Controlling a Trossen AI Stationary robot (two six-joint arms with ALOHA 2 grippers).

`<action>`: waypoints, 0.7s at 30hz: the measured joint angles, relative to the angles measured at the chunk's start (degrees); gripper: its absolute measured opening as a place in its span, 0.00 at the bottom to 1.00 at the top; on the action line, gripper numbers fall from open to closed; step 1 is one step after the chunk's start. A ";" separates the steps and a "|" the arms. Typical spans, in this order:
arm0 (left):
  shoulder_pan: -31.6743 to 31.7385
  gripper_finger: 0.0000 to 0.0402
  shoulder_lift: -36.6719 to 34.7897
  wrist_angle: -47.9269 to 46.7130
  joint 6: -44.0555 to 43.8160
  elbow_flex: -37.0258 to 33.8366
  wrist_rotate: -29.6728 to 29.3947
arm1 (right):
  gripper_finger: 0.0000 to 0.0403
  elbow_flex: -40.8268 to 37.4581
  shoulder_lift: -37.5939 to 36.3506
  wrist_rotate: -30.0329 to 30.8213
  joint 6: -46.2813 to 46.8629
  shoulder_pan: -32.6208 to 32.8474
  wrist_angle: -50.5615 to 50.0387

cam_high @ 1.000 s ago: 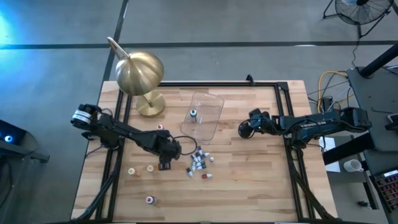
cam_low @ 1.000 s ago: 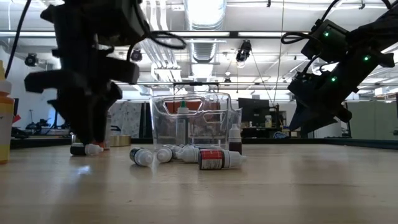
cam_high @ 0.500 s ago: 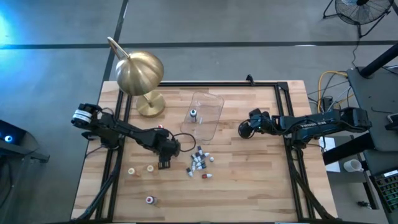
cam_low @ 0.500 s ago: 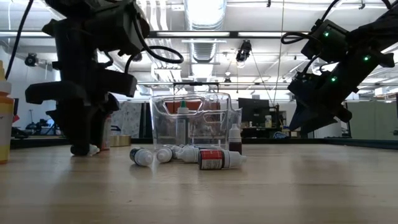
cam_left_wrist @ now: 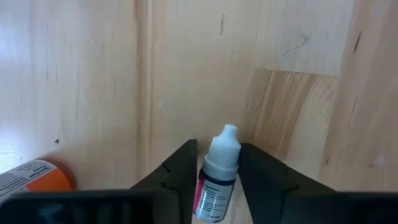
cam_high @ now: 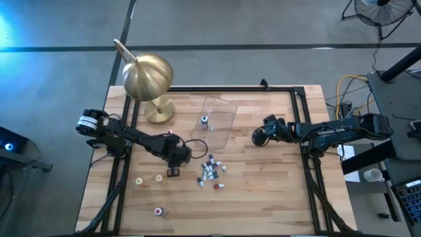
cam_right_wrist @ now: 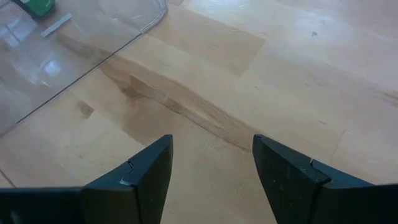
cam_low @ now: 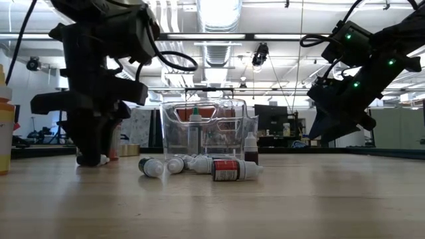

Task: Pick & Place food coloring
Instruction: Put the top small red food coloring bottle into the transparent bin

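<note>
Left end effector (cam_left_wrist: 214,177) straddling a small bottle (cam_left_wrist: 217,174) lying on the surface (cam_high: 263,197), fingers hugging its sides, seemingly gripping; long axis along the fingers, white cap pointing away. Lower left of centre in high view. Right end effector (cam_right_wrist: 211,168) open, far right.

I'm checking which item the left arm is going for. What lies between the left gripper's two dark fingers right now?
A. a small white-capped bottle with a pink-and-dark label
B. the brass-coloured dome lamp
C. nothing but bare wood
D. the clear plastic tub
A. The left wrist view shows the small white-capped bottle lying between the two dark fingers of the left gripper, on the wooden table.
</note>
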 joint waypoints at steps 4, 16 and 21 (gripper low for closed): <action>0.14 0.15 0.16 -0.14 -0.34 1.44 0.95 | 0.53 0.00 0.00 0.00 -0.02 0.01 -0.01; 1.00 0.08 -0.28 -17.04 1.66 15.93 -3.05 | 0.53 0.00 0.00 0.09 0.09 0.05 -0.01; 2.38 0.08 -1.25 -19.35 10.64 23.93 -9.59 | 0.53 0.00 0.00 -0.11 0.09 0.05 0.01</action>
